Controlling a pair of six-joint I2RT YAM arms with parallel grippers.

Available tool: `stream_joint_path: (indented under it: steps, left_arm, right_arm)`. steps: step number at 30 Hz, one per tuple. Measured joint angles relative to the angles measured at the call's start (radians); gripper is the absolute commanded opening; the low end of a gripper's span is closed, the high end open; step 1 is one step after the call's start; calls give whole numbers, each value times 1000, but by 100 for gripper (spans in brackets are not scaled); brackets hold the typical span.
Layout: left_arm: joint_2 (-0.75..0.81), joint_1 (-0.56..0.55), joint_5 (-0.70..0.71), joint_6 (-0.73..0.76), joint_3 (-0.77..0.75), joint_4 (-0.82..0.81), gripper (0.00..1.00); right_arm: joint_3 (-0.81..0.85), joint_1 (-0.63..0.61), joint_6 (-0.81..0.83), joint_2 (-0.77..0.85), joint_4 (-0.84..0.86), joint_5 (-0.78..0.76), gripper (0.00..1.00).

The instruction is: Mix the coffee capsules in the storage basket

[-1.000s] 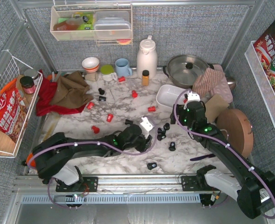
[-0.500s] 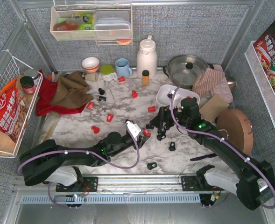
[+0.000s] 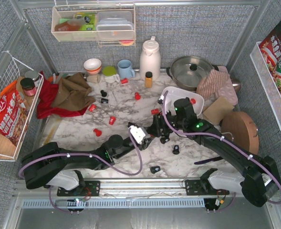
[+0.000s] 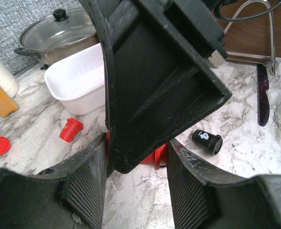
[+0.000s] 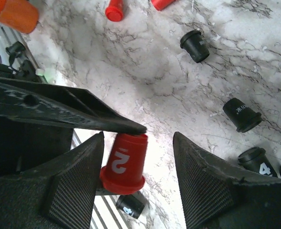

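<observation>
The red capsule (image 5: 123, 162), marked 2, is at mid-table, pinched between the left gripper's (image 3: 149, 137) fingers (image 4: 88, 181) — red fills the gap between their pads. The right gripper (image 5: 138, 143) straddles the same capsule with its own fingers (image 5: 202, 181) spread: one pad is just beside the capsule's wall and the other stands clear of it. Black capsules (image 5: 242, 114) and other red capsules (image 3: 112, 120) lie scattered around them on the marble table (image 5: 145, 71). The storage basket (image 3: 171, 90) — white and shallow — stands behind, under the right arm and near the pot (image 3: 190, 69). One more red pod (image 3: 192, 101) shows at the basket's right end.
</observation>
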State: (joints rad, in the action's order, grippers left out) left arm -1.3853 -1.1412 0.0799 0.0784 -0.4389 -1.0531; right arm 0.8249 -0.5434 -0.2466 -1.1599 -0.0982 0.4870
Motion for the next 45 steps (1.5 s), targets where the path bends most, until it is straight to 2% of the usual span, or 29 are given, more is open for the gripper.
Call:
stream_joint_path:
  steps: [4,8,10,12,13,14,16,19,22,25,28,31,33,35,36,39,40,45]
  left_arm:
    - [13,-8,22,23,6,-2,49]
    - [17,-13,37,43,13,4,51]
    - [17,-16,50,51,13,8,58]
    - [17,-18,58,55,13,7,71]
    - [17,-18,62,52,13,6,80]
    - [17,-18,71,50,14,2,97]
    - [17,-17,82,45,19,-6,99]
    - [23,-17,103,25,35,-6,99]
    - [39,-18,112,-3,46,6,99]
    - [60,-17,109,-35,42,50,99]
    - [64,-17,75,-79,-8,174,99]
    - [46,-17,39,-117,-89,329,99]
    - [24,-17,9,-140,-141,430,99]
    - [-3,-17,-29,-160,-188,527,99]
    - [-15,-18,-43,-166,-209,570,99]
    - [-49,-25,-97,-178,-266,686,99]
    - [-59,-31,-112,-182,-282,715,99]
    - [-106,-72,-166,-183,-353,872,96]
  right_arm:
    - [20,-7,24,-20,-37,-12,59]
    - [37,-18,31,-42,-50,-2,32]
    - [45,-23,25,-48,-53,8,25]
    - [51,-21,11,-53,-54,6,17]
    - [53,-22,11,-53,-53,1,13]
    - [53,-21,17,-52,-58,-18,9]
    - [54,-18,13,-50,-65,-40,4]
    - [66,-11,-2,-27,-89,-104,3]
    - [79,-1,-7,8,-95,-280,3]
    - [69,13,-7,29,-83,-560,5]
    - [8,69,20,9,-3,-853,10]
    - [-29,177,39,-71,84,-1011,11]
    - [-19,246,39,-139,148,-1044,12]
    - [17,301,36,-224,202,-1049,20]
    - [40,321,35,-267,225,-1048,27]
    - [113,373,35,-384,262,-1014,60]
    - [143,389,28,-417,256,-995,65]
    - [238,428,-9,-454,182,-921,74]
